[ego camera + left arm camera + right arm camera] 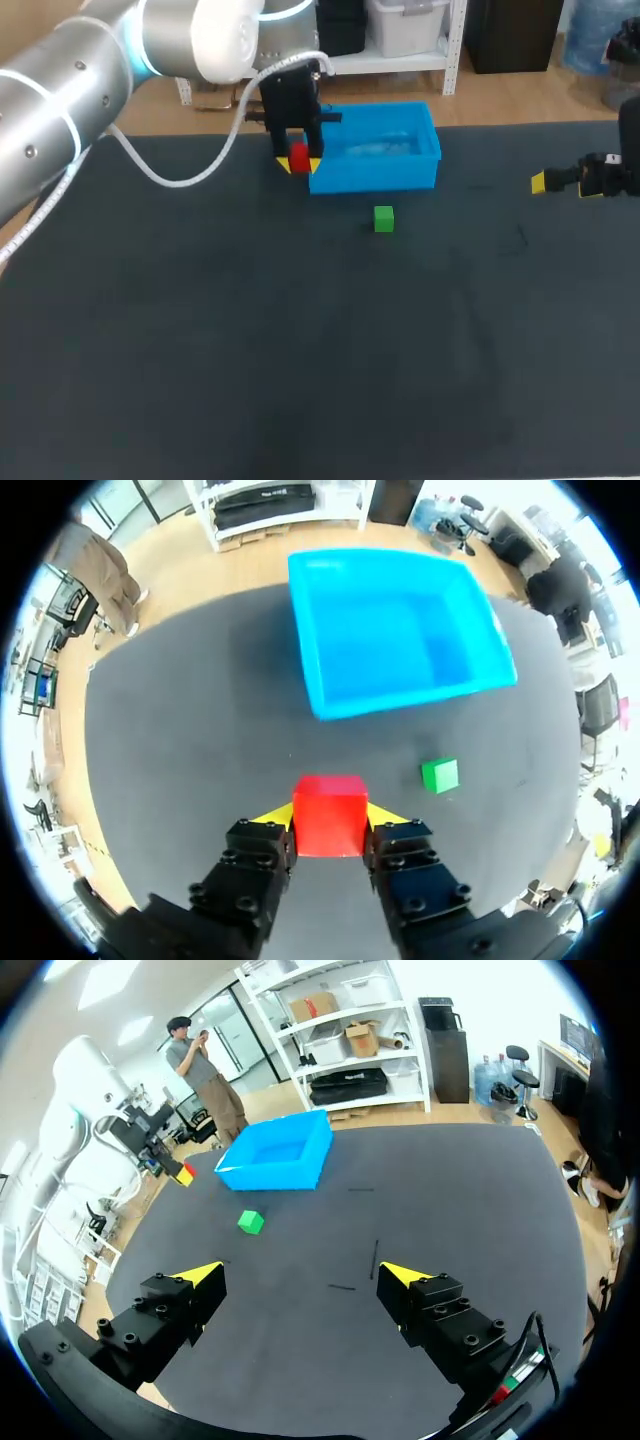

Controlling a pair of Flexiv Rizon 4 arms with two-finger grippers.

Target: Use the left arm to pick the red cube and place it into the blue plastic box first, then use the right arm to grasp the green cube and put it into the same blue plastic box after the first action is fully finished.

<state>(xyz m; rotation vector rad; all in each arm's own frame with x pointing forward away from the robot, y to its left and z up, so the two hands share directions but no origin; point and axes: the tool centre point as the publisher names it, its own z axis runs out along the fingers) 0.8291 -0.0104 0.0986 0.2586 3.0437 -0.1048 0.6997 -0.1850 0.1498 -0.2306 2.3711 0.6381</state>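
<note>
Two cubes show in the head view, neither of them inside the open-topped blue plastic box [372, 180]. The small red cube [298, 158] is pinched between the yellow-tipped fingers of the left gripper [299, 163], which hangs just beside the box's left end wall, outside it. The hold looks meant to carry the cube over the rim, so the first placement is judged under way, not done. The small green cube [384, 218] lies free on the dark table [300, 350], near the box's front wall. The right gripper [565, 184] sits well apart at the right side, plausibly parked clear of the left arm's path.

From the left wrist, both fingers press opposite faces of the red cube in a clenched, centred hold. The box lies ahead of the gripper, its hollow open with nothing seen in it. The green cube lies between gripper and box, off to one side. Bare table shows around the held cube, so the release point is judged to be further ahead.

From the right wrist, the fingers stand wide apart with nothing between them. The green cube lies ahead, near the box and open to a grasp from above. The left gripper with its red cube shows just beside the box's far end.
</note>
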